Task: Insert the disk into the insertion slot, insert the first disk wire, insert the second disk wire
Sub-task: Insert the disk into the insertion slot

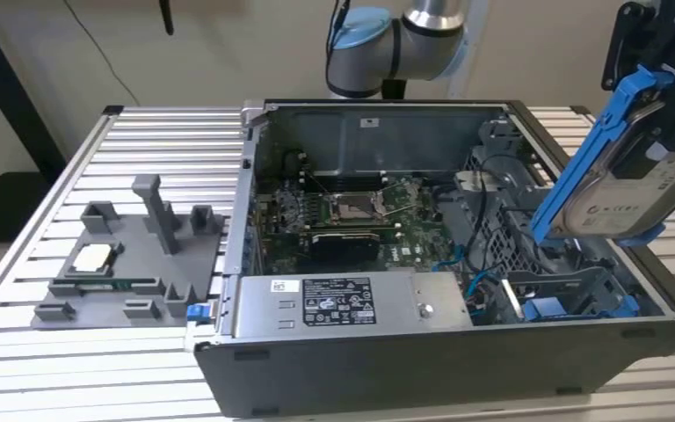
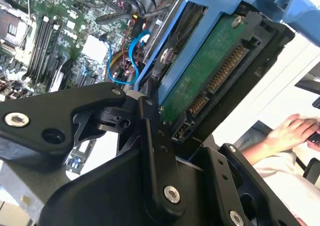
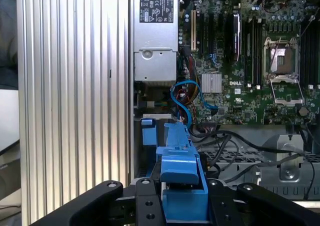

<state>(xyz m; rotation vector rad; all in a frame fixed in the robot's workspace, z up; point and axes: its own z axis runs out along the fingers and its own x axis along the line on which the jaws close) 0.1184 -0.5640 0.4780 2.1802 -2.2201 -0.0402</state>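
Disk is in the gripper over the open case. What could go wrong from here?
1. The disk hangs tilted in the gripper above the case. Entering the bay at that angle, its blue carrier could jam on the walls.
2. Loose cables lie by the bay and could be snagged or pinched as the disk goes down.

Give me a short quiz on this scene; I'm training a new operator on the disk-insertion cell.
1. True or false: the disk is already seated in its slot inside the computer case.
2. What is the gripper shut on? A) the disk B) a blue cable C) the power-supply box
3. Fill in: in the exterior view, the disk is held tilted over the case's ___ end (that view's left or right).
Key: 1 false; 2 A; 3 right.
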